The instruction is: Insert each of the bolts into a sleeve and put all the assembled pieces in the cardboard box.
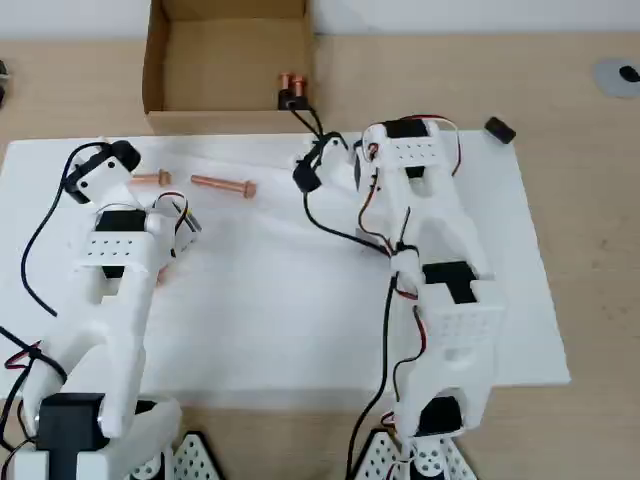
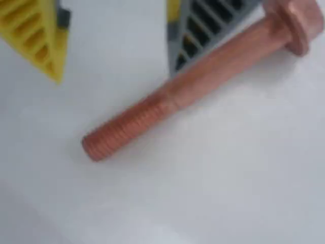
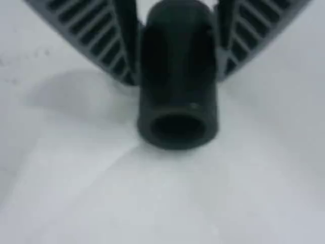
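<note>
**A:** What is the step in hand?

**B:** Picking up a bolt for mating, I'd judge. The right gripper (image 3: 175,61) pinches a sleeve (image 3: 177,109) between its two grey fingers, with the open bore pointing out past the tips. The left gripper (image 2: 114,71) has its fingers spread and holds nothing. The bolt (image 2: 193,86) lies flat on the sheet (image 2: 228,193). Its shank crosses just in front of the grey fingertip (image 2: 188,40), and its head is beyond that finger on the outer side. The threaded end lies ahead of the gap, toward the yellow finger (image 2: 35,35).

**A:** So the bolt isn't squarely between the fingers?

**B:** No. Closing now would likely catch only the thread end, or push the bolt away. I'd move the gripper sideways toward the head until both fingers straddle the smooth shank, crosswise to it, and then lower and close.

**A:** Why the smooth part?

**B:** The threaded end has to go into the bore, so it should stick out free of the fingers. The shank is round and could roll on the sheet, so the fingers should come down evenly on both sides.

**A:** And the right side?

**B:** Hold the sleeve firmly with the bore in line with the shank. I'd expect a tilted entry to bind at the rim.

**A:** How far along is the task?

**B:** The box (image 1: 160,60) has what look like two finished pieces (image 1: 291,88) by its wall, so the job is partly done.
</note>
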Robot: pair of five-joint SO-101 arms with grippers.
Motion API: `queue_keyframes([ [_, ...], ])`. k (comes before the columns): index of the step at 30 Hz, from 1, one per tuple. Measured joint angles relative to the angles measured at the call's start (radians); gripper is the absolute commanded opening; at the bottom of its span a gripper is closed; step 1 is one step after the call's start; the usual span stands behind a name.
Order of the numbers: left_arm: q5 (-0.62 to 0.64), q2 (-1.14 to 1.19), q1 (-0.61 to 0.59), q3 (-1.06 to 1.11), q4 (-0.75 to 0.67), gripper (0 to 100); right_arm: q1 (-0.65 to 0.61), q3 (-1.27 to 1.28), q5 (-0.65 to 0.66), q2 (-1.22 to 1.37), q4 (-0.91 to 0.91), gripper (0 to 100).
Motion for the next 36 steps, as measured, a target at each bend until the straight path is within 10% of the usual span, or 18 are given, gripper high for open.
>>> queue_keyframes([
  [36, 0.000, 0.000, 0.037, 0.012, -0.003, 15, -0.008, -0.034, 0.000, -0.232, 0.097, 30.3],
])
